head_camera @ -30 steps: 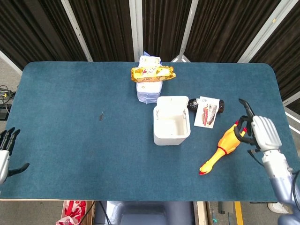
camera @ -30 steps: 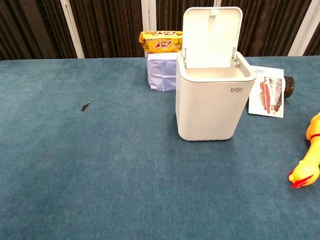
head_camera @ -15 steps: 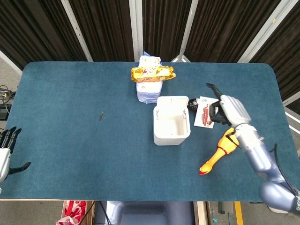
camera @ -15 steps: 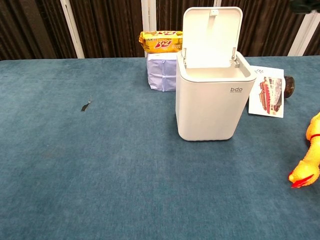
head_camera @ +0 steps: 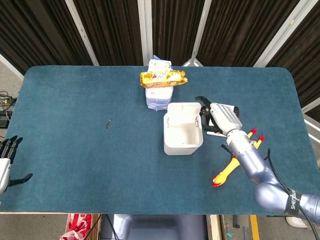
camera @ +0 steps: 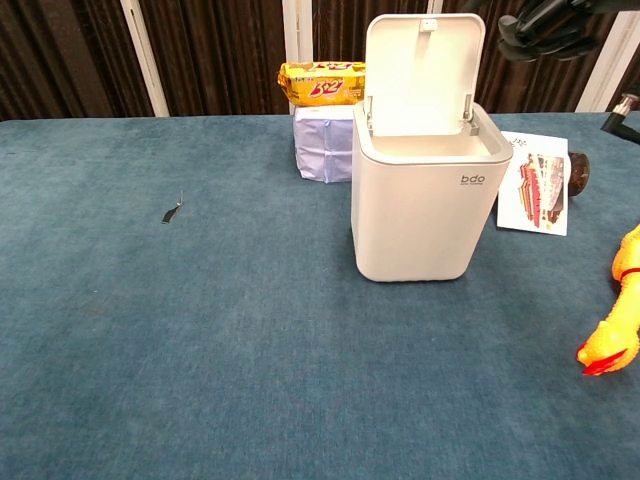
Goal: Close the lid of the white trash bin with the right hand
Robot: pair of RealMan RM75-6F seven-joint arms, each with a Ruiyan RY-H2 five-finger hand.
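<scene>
Since the earlier frames, the right hand has been carried leftward over the table, from above the rubber chicken to a position just right of the bin; the left hand has stayed idle at the table's near-left edge, its fingers apart and holding nothing. The bin is shown near the table's centre with its lid upright. The right hand's fingers are seen mostly curled and empty, high beside the lid's upper right corner and apparently not touching it. Three risks may be judged from here: the lid may be struck edge-on from the side rather than pressed forward from behind, so that the light bin is tipped or slid; the leaflet and dark bottle beside it may be brushed; the lid may be left ajar if released early.
</scene>
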